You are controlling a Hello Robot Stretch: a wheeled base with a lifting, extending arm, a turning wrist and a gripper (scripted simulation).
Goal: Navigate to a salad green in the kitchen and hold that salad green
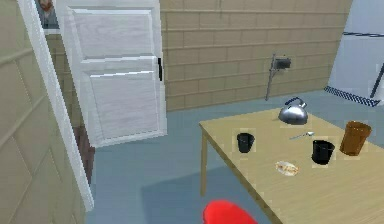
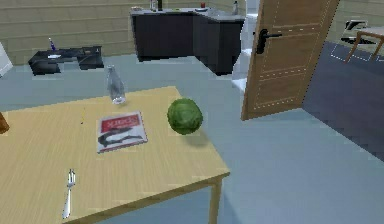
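A round green head of salad green (image 2: 185, 115) lies on a light wooden table (image 2: 160, 175) in the arm side view, near the table's far right corner. It rests on the tabletop with bare wood around it.
On that table lie a printed paper (image 2: 121, 131), a fork (image 2: 69, 190) and a clear bottle (image 2: 115, 85). Dark kitchen counters (image 2: 185, 35) and an open wooden door (image 2: 285, 55) stand beyond. The forward view has a table (image 1: 260, 150) with a kettle (image 1: 294, 111), two black mugs (image 1: 245, 142), a red seat (image 1: 228, 213) and a white door (image 1: 115, 70).
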